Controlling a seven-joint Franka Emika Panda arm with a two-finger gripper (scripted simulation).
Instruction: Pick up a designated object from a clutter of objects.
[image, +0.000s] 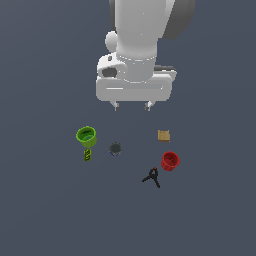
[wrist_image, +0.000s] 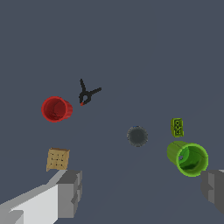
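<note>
The designated object, a small round can with a dark grey top (image: 115, 148), stands on the dark floor between the green cup (image: 86, 136) and the red cup (image: 170, 161). The wrist view shows the can (wrist_image: 137, 136) from above, with the green cup (wrist_image: 188, 158), a tiny green piece (wrist_image: 177, 127), the red cup (wrist_image: 55, 109), a tan block (wrist_image: 57, 159) and a black clamp (wrist_image: 86, 94) around it. My gripper (image: 132, 105) hangs high above the clutter, open, with nothing between its fingers (wrist_image: 70, 192).
In the exterior view the tan block (image: 164, 135) lies at the right, the black clamp (image: 152, 176) in front of the red cup, and the tiny green piece (image: 87, 155) just in front of the green cup. All items stand apart from each other.
</note>
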